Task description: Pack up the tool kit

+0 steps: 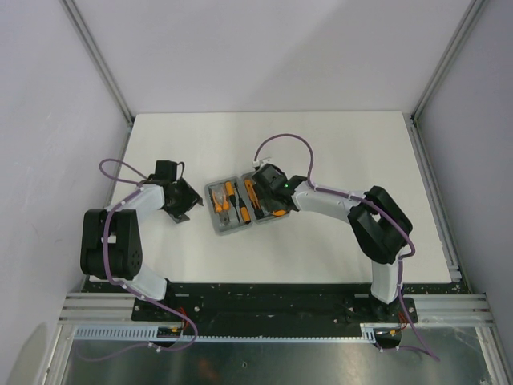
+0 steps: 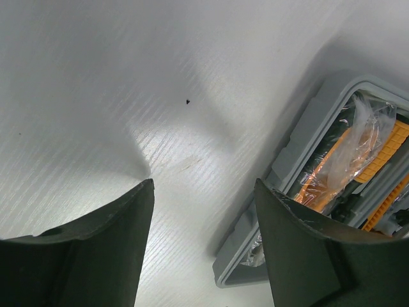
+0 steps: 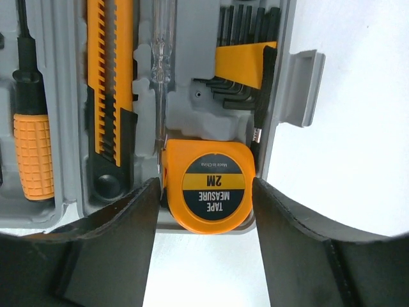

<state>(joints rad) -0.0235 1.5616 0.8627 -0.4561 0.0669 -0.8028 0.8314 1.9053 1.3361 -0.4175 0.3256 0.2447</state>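
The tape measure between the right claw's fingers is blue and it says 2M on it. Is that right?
Not blue. The tape measure is orange with a black label, as the right wrist view shows. It does sit between the fingers of the right claw, and it does say 2M.

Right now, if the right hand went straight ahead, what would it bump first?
Probably the orange tape measure: it sits right between the open fingers of the right hand, at the grey tool case's edge. How near, I can't tell.
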